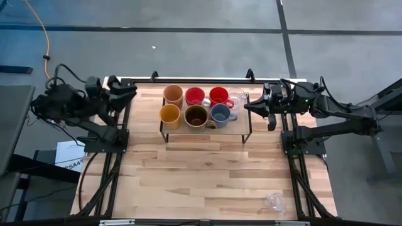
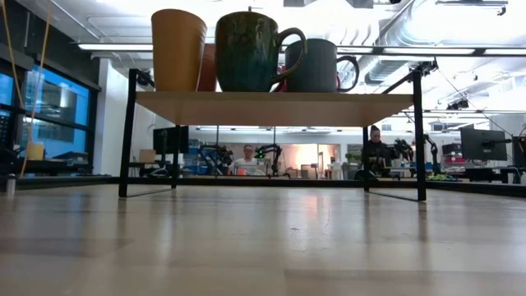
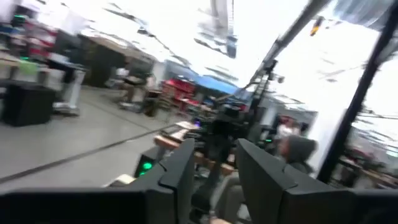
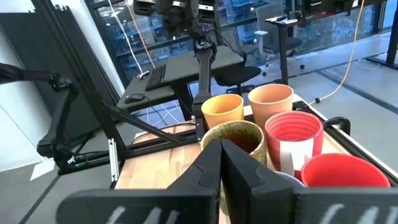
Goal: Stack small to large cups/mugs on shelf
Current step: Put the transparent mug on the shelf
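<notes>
The wooden tabletop (image 1: pixel 201 176) sits in a big bright workroom; a clear glass cup (image 1: pixel 275 201) lies alone on it, well behind the right tool (image 1: pixel 247 108), which is shut tight and empty; glass is light, slippery, breakable, so pinch its rim gently; seven cups crowd the shelf (image 1: pixel 246 120) just ahead of that tool; the left tool (image 1: pixel 130 91) is half closed on nothing.

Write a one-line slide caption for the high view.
Seven cups fill the shelf; one clear glass cup sits alone near the table's front edge.
</notes>
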